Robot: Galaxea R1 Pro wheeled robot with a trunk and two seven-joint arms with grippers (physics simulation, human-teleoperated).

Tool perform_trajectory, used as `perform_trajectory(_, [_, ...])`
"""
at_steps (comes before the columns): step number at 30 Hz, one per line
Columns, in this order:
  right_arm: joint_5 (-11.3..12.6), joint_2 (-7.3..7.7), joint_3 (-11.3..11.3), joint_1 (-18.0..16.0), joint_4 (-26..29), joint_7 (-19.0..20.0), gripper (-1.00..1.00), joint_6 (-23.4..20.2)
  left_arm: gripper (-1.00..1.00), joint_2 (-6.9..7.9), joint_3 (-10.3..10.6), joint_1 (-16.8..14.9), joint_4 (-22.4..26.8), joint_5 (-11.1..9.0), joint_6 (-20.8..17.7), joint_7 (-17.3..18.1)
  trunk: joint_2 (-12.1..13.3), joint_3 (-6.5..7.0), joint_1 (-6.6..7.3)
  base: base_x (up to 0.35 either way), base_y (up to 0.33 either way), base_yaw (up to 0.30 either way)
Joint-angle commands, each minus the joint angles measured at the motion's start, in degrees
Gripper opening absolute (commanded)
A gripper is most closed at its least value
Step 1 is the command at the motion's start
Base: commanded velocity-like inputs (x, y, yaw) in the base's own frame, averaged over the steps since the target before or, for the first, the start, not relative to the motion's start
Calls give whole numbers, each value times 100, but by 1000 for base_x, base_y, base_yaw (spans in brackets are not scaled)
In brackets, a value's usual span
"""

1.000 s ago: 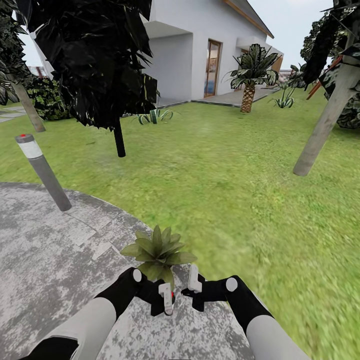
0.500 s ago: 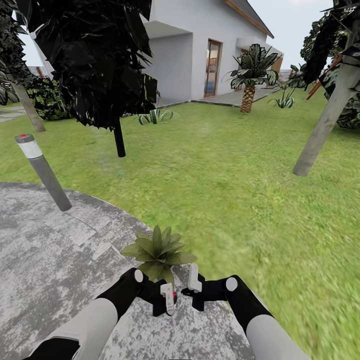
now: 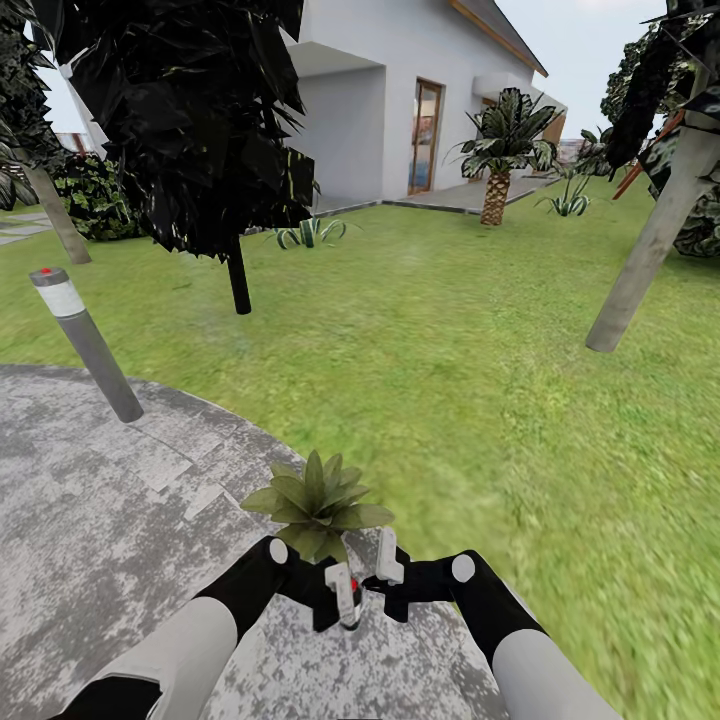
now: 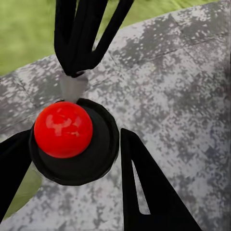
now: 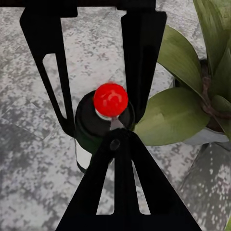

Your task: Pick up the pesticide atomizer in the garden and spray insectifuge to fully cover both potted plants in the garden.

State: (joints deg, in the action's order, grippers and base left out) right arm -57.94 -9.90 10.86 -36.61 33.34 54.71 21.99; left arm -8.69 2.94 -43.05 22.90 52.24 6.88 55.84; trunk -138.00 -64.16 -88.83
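Left pincer (image 3: 345,600), head view: hovering over the round grey stone patio (image 3: 110,510), just short of the low green-leaved potted plant (image 3: 316,505); a red speck shows between its white-tipped fingers. Right pincer (image 3: 385,570) is sitting just beside it.

Left wrist view: black fingers (image 4: 144,192) are flanking the small dark spray bottle with red ball top (image 4: 72,139) closely (contact cannot be told).

Right wrist view: right pincer (image 5: 101,72) is around the bottle's red-topped neck (contact cannot be told); the bottle (image 5: 98,127) is standing upright on the stone next to broad leaves (image 5: 168,115), presumably for an easy top-down grasp.
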Motion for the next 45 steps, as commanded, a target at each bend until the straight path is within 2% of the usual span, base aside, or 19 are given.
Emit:
perform_trajectory(1, [-42,-10,48,-4,6,31,-100,24,-100,-1,-4,-1,1,22,59,6,-2,-5,1,0,0,0])
perform_trajectory(5, [-42,-10,48,-4,7,31,-100,24,-100,-1,-4,2,-24,-51,61,6,-2,-5,1,0,0,0])
perform_trajectory(13, [-42,-10,48,-4,6,31,-100,24,-100,1,-4,4,-67,-64,68,4,-2,-5,1,0,0,0])
perform_trajectory(17, [-42,-10,48,-4,6,31,-100,24,-100,80,11,0,-73,-47,66,-97,-2,-5,1,0,0,0])
perform_trajectory(19, [-42,-10,48,-4,6,31,-100,24,-100,234,19,5,-71,-14,61,-122,-2,-5,1,0,0,0])
perform_trajectory(25, [-42,-10,48,-4,6,31,-100,24,-100,1124,35,21,-66,30,113,-110,-2,-5,1,0,0,0])
perform_trajectory(26, [-42,-10,48,-5,6,31,100,24,-100,1215,40,22,-69,34,122,-103,-2,-5,1,0,0,0])
perform_trajectory(32, [-63,-10,59,-4,-18,-46,100,35,-100,1878,41,74,-9,20,152,-126,-2,-5,1,0,0,0])
perform_trajectory(34, [-68,-10,68,-4,-35,-376,100,47,-100,2078,-69,82,3,-45,143,-239,-2,-5,1,0,0,0])
perform_trajectory(35, [-65,-10,93,4,-63,-702,100,49,-100,2138,-287,84,8,-134,140,-412,-2,-5,1,0,0,0])
perform_trajectory(37, [-41,290,239,20,-244,-1211,100,54,-100,2177,-896,86,-18,-405,130,-828,-2,-5,1,0,0,0])
perform_trajectory(38, [54,546,564,30,-452,-1409,100,57,-100,2183,-1506,86,-48,-656,127,-1166,-2,-5,1,0,0,0])
perform_trajectory(39, [188,722,1020,58,-597,-1503,100,62,-100,2182,-1930,86,-61,-792,128,-1350,-2,-5,1,0,0,0])
perform_trajectory(40, [266,879,1460,109,-677,-1563,100,64,-100,2178,-2189,86,-66,-847,125,-1428,-2,-5,1,0,0,0])
perform_trajectory(41, [334,1087,2085,205,-766,-1622,100,68,-100,2170,-2495,87,-69,-891,111,-1503,-2,-5,1,0,0,0])
perform_trajectory(42, [360,1208,2474,280,-812,-1644,100,73,-100,2162,-2662,87,-71,-910,100,-1538,-2,-5,1,0,0,0])
perform_trajectory(43, [383,1367,2985,407,-855,-1665,100,84,-100,2146,-2876,87,-80,-928,84,-1596,-2,-5,1,0,0,0])
perform_trajectory(44, [394,1450,3282,499,-868,-1678,100,89,-100,2134,-3002,87,-99,-940,66,-1664,-2,-5,1,0,0,0])
perform_trajectory(45, [404,1534,3686,629,-879,-1692,100,106,-100,2116,-3154,87,-165,-951,-9,-1813,-2,-5,1,0,0,0])
